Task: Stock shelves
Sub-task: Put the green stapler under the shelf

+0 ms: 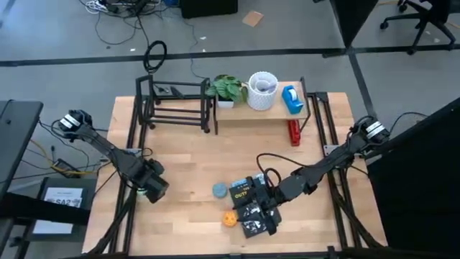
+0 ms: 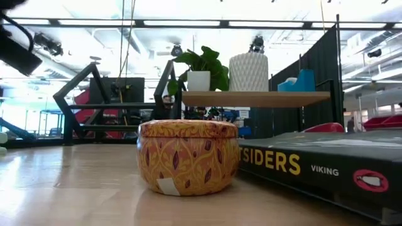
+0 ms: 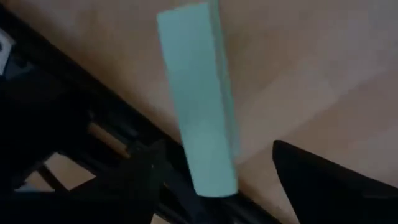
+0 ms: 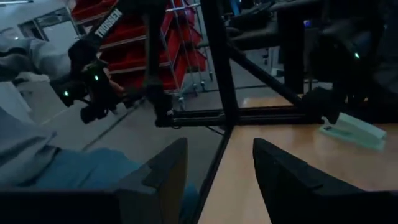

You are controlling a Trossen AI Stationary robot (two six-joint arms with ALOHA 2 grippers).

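Wooden counter (image 1: 180,165), workshop floor beyond. Your plank shelf (image 1: 259,111) already carries plant (image 1: 228,88), white pot (image 1: 263,91), blue box (image 1: 291,99). Rod rack (image 1: 176,104) bare. Tin (image 2: 187,156), book (image 1: 253,205), green block (image 3: 199,99) unstocked. Left hand (image 3: 211,174) wide over block; right hand (image 4: 217,168) wide, empty, above book.

The wooden counter (image 1: 180,158) fills the middle of the high view. At its upper edge stand a black rack (image 1: 176,104) on the left and a plank stand (image 1: 262,111) to the right, which carries a plant (image 1: 228,89), a white pot (image 1: 263,90) and a blue box (image 1: 292,99). Lower centre lie a blue disc (image 1: 219,190), an orange tin (image 1: 229,219) and dark books (image 1: 253,206). A mint block (image 3: 199,106) lies near the lower left.
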